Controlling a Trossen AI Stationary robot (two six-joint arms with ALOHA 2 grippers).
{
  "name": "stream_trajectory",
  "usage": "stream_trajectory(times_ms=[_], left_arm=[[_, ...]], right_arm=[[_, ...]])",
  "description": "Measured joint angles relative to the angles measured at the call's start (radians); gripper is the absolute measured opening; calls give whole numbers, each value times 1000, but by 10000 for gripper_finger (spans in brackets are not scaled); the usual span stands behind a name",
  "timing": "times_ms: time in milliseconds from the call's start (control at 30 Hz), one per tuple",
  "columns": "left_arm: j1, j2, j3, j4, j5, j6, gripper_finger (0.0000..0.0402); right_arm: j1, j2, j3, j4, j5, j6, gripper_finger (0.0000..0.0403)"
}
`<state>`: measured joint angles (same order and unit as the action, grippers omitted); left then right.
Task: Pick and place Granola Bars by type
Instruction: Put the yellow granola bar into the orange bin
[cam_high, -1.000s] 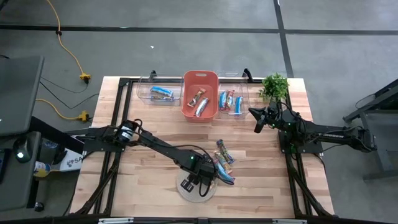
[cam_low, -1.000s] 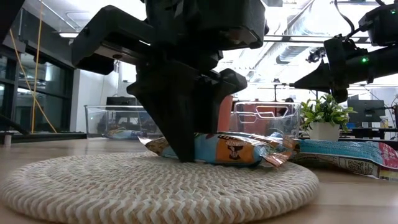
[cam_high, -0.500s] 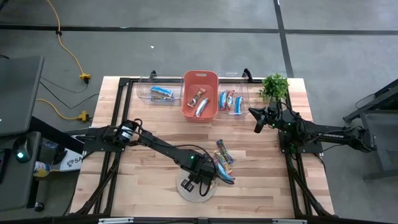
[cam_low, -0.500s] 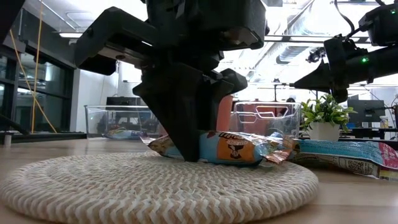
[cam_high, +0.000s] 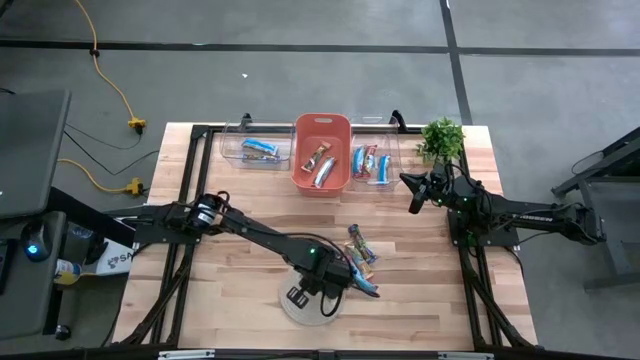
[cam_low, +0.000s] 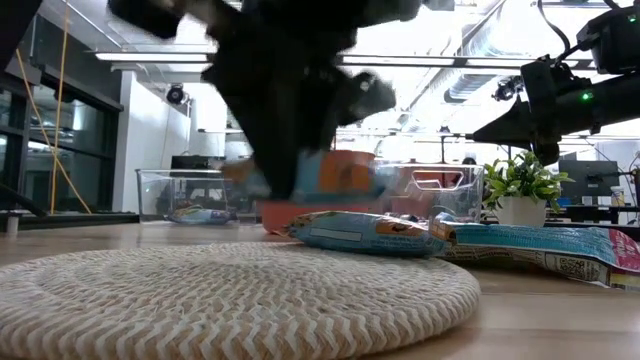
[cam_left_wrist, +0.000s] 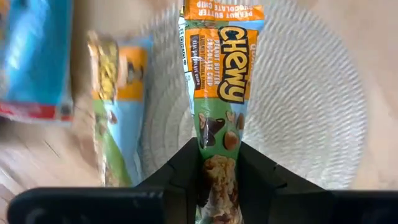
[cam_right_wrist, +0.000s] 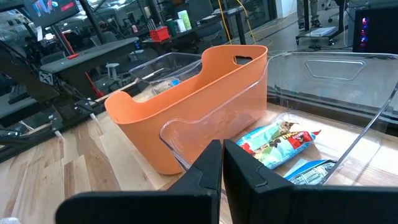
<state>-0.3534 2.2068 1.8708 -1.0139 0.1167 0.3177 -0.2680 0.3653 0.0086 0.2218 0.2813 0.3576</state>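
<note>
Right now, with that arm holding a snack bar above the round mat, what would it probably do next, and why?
Probably carry it toward the bins at the far edge. The left gripper has its fingers shut on a Chewy granola bar, lifted clear of the woven mat. Which bin suits it is hard to say; the orange bin already holds two bars. The right gripper waits near the clear bin.

Three bins (cam_high: 321, 150), one round mat (cam_high: 310, 305), one plant (cam_high: 442, 137), two arms.
</note>
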Motion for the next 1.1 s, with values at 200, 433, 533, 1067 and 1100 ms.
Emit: stream_trajectory(times_ms=[200,433,533,1067,1100], left_arm=[[1,-2,78,-55,165,57,78],[20,-5,186,-83,373,104,78],[42,-5,242,-90,422,97,78],[244,-78,481,186,400,-183,78],[259,-80,487,232,371,-224,78]], right_arm=[[0,0,0,0,0,0,0],[0,0,0,0,0,0,0],[0,0,0,0,0,0,0],[0,1,0,1,-1,0,0],[0,1,0,3,-1,0,0]])
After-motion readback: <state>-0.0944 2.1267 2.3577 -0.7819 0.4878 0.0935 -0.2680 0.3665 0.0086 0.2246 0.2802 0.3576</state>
